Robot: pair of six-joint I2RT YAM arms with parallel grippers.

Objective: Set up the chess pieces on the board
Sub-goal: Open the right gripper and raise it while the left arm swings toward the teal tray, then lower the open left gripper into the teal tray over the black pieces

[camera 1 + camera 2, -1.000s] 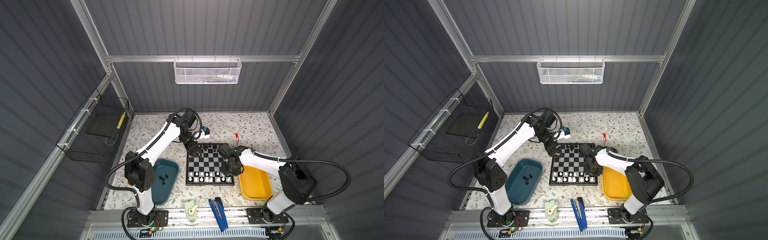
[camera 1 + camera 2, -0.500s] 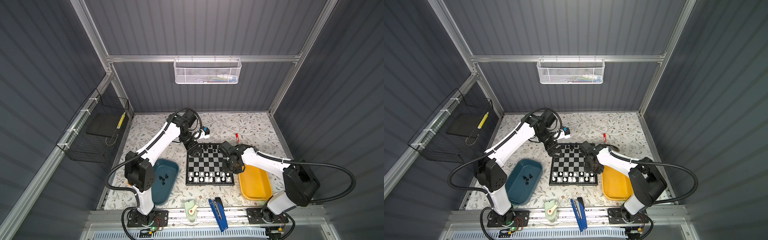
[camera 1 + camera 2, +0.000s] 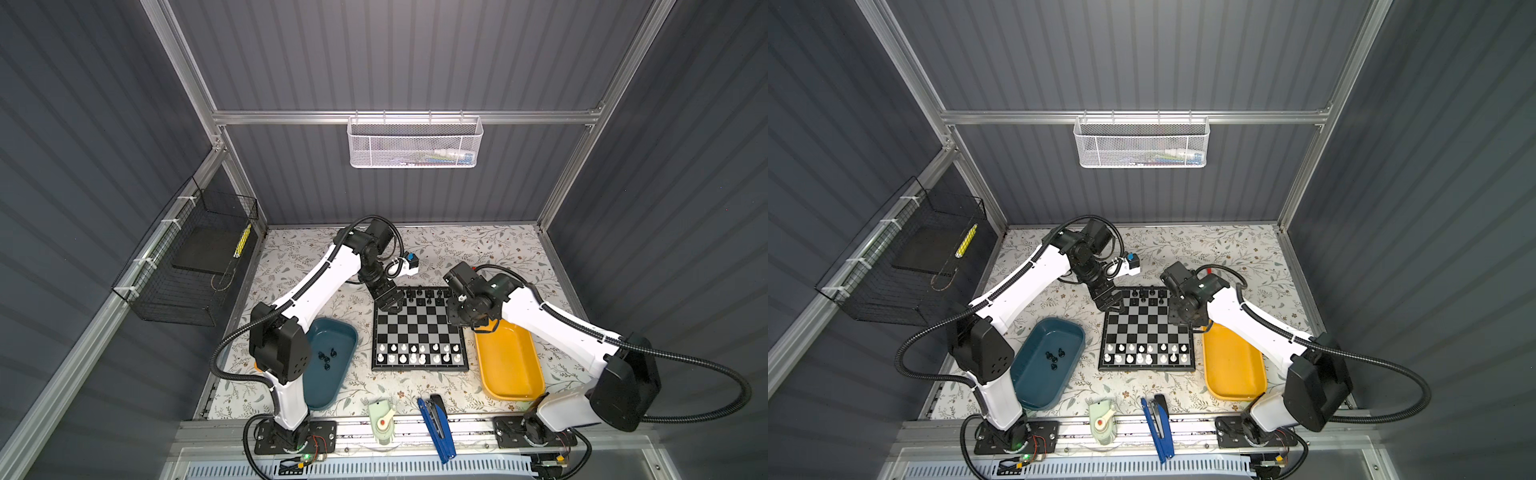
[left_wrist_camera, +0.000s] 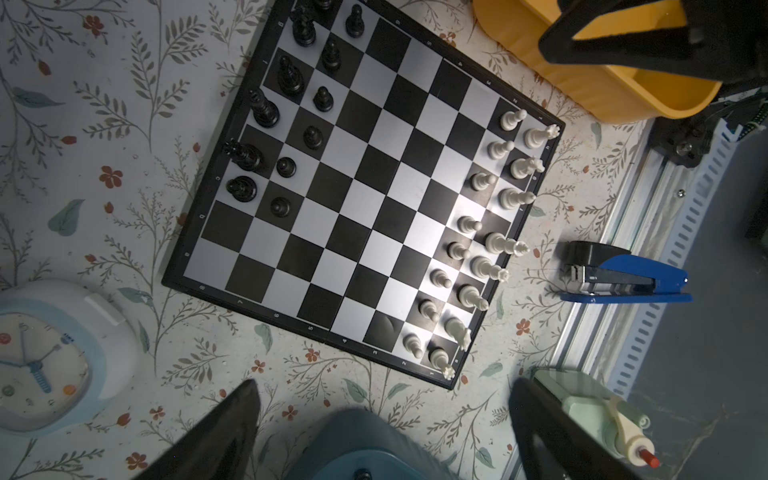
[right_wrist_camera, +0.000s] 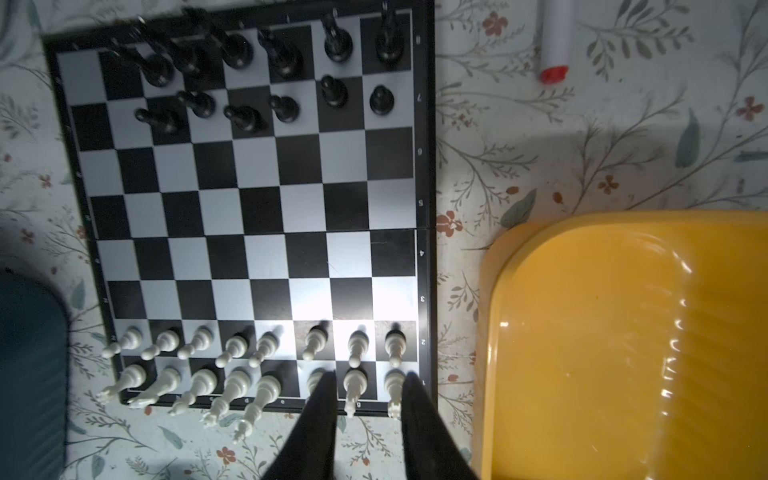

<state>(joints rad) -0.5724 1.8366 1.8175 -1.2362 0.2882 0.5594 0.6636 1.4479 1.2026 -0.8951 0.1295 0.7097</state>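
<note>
Farther along the board [image 3: 417,328] toward its far end than a second ago, the right arm [image 3: 552,328] carries the right tool [image 5: 370,376] with fingers drawn to a slim, empty gap near the right rim. White pieces [image 3: 415,353] fill the two near rows; black pieces [image 3: 424,296] fill the far rows except four far-left corner squares, and four more lie in the teal tray [image 3: 328,390]. The left tool [image 4: 382,382] hangs wide open, empty, by that corner — I judge its spread fingers could clip standing neighbours when setting a piece there, or a tiny piece could slip and topple — both arms also crowd that far edge.
</note>
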